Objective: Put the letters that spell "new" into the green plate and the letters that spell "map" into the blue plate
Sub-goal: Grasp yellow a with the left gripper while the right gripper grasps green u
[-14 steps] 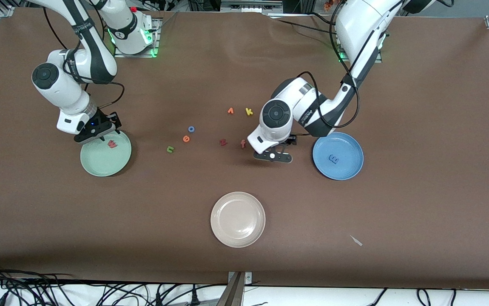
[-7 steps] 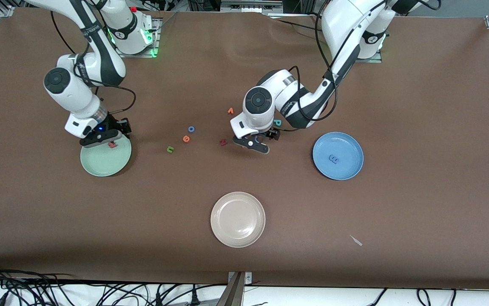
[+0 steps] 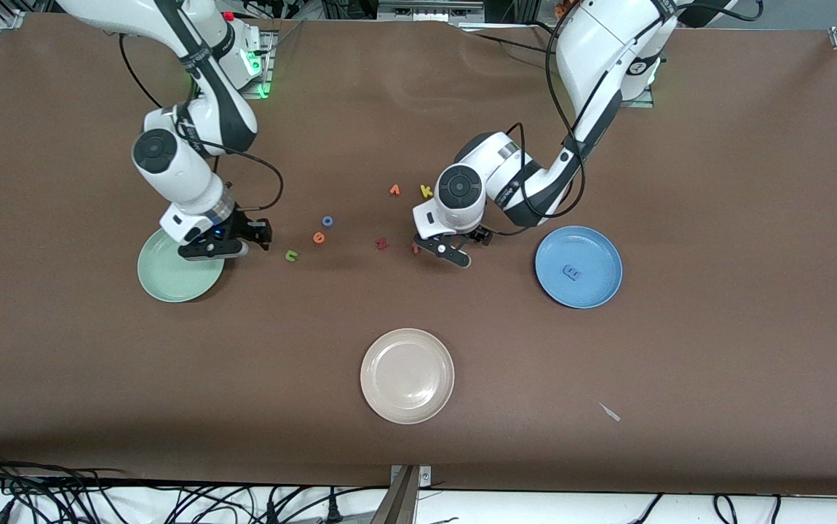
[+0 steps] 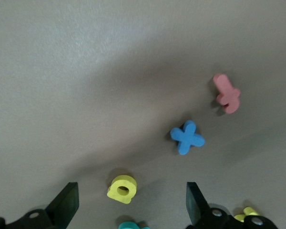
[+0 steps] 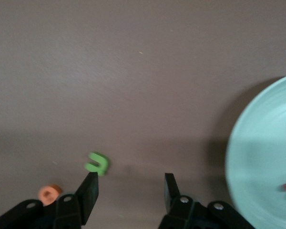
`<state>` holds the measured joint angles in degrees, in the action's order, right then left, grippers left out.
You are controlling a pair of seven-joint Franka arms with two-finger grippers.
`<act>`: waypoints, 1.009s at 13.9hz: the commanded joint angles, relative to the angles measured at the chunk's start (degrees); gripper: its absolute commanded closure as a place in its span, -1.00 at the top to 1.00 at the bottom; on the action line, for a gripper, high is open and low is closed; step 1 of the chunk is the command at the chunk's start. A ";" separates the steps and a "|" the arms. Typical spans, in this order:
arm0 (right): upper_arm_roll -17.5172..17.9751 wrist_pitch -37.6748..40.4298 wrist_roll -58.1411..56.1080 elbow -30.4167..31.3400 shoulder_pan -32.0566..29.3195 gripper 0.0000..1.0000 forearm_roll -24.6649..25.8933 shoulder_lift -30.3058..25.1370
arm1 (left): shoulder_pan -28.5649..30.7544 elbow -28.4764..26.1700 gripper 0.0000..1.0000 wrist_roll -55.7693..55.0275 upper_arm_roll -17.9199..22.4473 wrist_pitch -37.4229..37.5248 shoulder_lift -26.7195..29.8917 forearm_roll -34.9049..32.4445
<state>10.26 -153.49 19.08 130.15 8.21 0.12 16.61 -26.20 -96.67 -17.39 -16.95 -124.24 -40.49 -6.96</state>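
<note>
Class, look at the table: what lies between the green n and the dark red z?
In the front view, the orange e and the blue o lie between the green n and the dark red z, both slightly farther from the camera.

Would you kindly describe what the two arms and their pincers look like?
Both arms are glossy white with black joint bands and round dark caps on the wrist joints. Loose black cables loop along each. The left pincer and right pincer are black with flat, wedge-shaped black fingers fixed by silver screws. A small blue light glows on the right wrist, and green lights show at the bases.
</note>
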 commanded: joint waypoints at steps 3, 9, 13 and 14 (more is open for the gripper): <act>-0.24 -1.11 11.32 -9.12 2.60 0.29 -0.91 9.13 | 0.01 -3.35 0.88 1.66 -0.01 -1.18 1.81 -4.29; -0.33 -1.29 13.07 -7.37 2.86 0.28 -1.17 9.66 | -0.08 -5.20 0.48 2.71 -0.01 -1.26 1.73 -4.37; -0.33 -1.73 14.32 -4.12 3.65 0.28 -1.17 9.14 | 0.63 -4.23 0.21 6.41 -0.10 -1.52 1.73 -4.29; -0.33 -2.42 14.32 -3.59 3.74 0.28 -1.17 9.31 | 0.63 -4.41 0.21 6.41 -0.10 -2.66 1.64 -4.37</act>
<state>10.02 -154.56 32.76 124.95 11.28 -0.07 26.34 -25.82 -100.23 -12.08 -16.98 -125.52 -39.89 -9.74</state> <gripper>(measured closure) 0.357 0.392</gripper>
